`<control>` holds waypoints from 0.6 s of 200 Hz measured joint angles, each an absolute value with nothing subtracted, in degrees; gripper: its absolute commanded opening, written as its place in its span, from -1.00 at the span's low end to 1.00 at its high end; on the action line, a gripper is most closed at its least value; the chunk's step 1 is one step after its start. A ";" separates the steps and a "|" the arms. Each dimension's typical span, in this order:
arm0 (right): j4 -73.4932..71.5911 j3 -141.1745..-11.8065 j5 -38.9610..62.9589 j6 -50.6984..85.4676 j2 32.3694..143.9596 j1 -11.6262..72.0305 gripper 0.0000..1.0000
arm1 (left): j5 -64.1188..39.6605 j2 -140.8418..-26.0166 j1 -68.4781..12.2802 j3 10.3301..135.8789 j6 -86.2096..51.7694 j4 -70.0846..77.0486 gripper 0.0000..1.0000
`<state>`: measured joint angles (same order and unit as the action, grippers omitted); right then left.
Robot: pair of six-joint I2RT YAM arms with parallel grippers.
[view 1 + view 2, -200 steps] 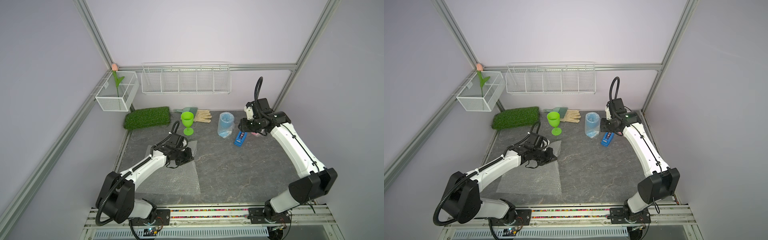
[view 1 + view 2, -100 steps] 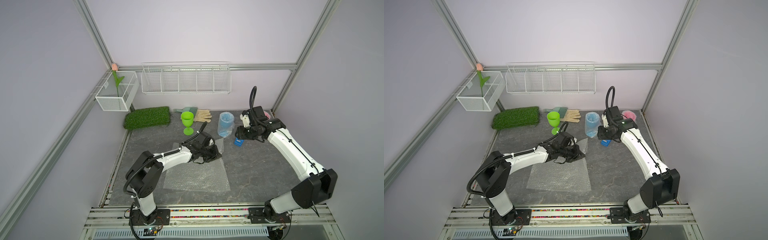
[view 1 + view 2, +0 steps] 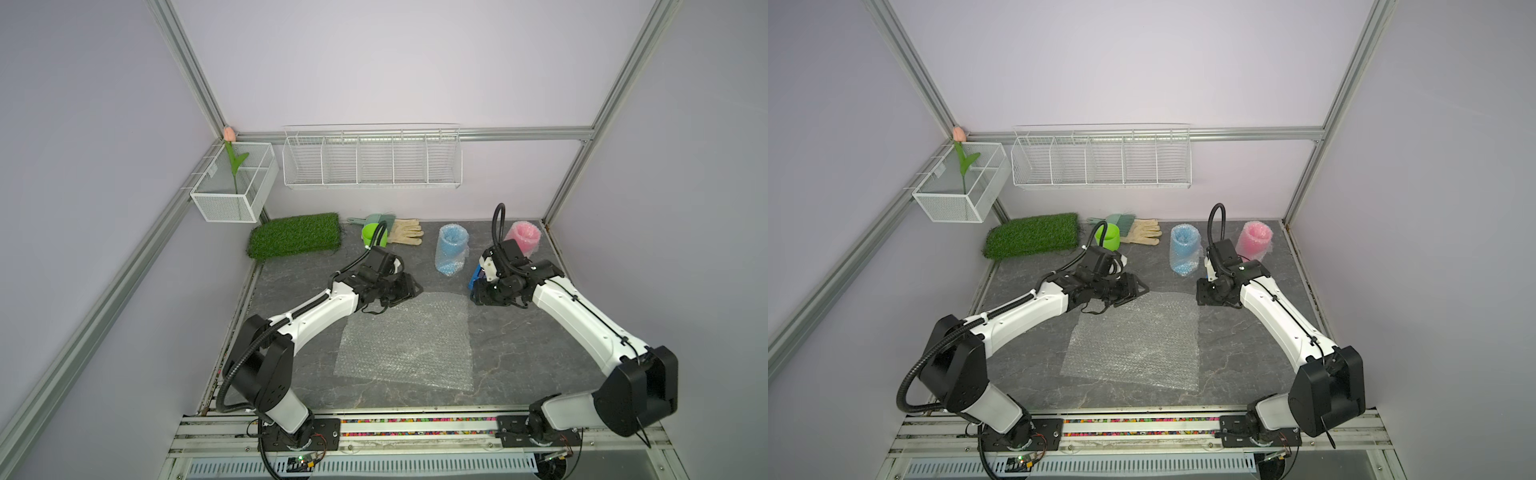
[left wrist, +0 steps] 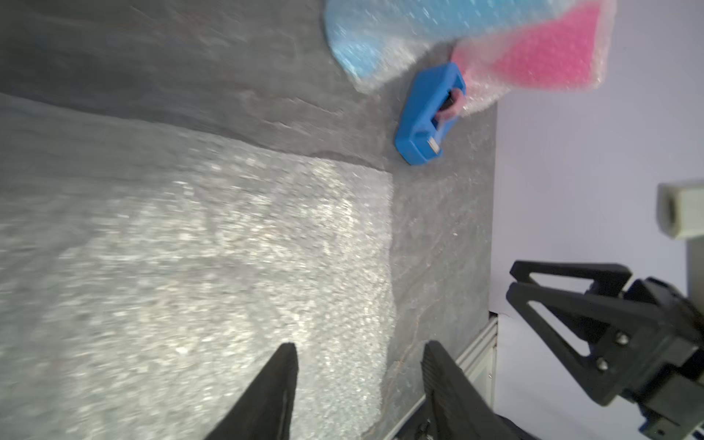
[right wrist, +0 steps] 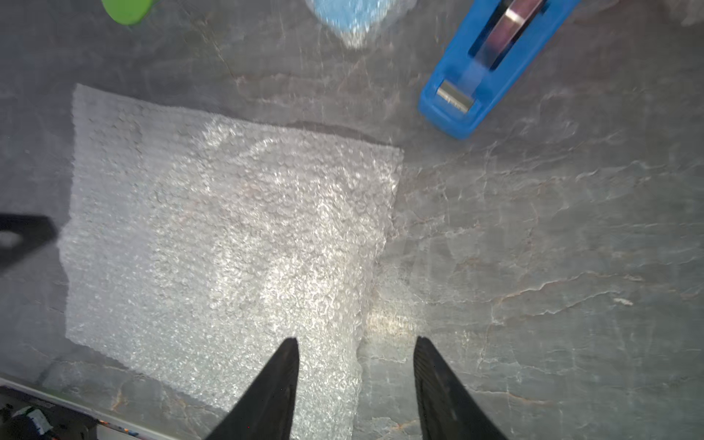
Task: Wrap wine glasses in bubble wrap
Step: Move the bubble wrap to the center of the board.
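Both top views look steeply down from the front over the whole grey stone-patterned tabletop (image 3: pixel 532 340). Both wrist cameras hover close above it, sharing the clear bubble-wrap sheet (image 4: pixel 213 266) and blue plastic tape dispenser (image 5: pixel 484 76).

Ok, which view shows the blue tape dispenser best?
The right wrist view: the tape dispenser is large and sharp, cutter and tape strip visible, though its far end runs off frame. The left wrist view shows the tape dispenser whole but smaller and blurred. In a top view only a blue sliver shows behind the right arm.
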<state>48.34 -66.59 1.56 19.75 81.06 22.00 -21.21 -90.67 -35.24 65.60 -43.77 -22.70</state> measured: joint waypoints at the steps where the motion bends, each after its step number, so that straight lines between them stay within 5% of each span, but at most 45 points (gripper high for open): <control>1: 48.25 -66.39 1.58 19.86 81.06 22.06 0.07 | -21.15 -90.61 -35.00 65.54 -43.55 -22.83 0.09; 66: 40.56 -52.86 3.29 26.17 82.59 24.95 0.03 | -12.84 -89.91 -20.60 58.17 -27.49 -37.30 0.10; 120: 36.12 -47.83 4.43 28.36 86.56 25.58 -0.24 | -6.85 -91.39 -15.86 55.29 -24.10 -40.12 0.07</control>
<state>36.12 -47.83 4.43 28.36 86.56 25.58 -6.85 -91.39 -15.86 55.29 -24.10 -40.12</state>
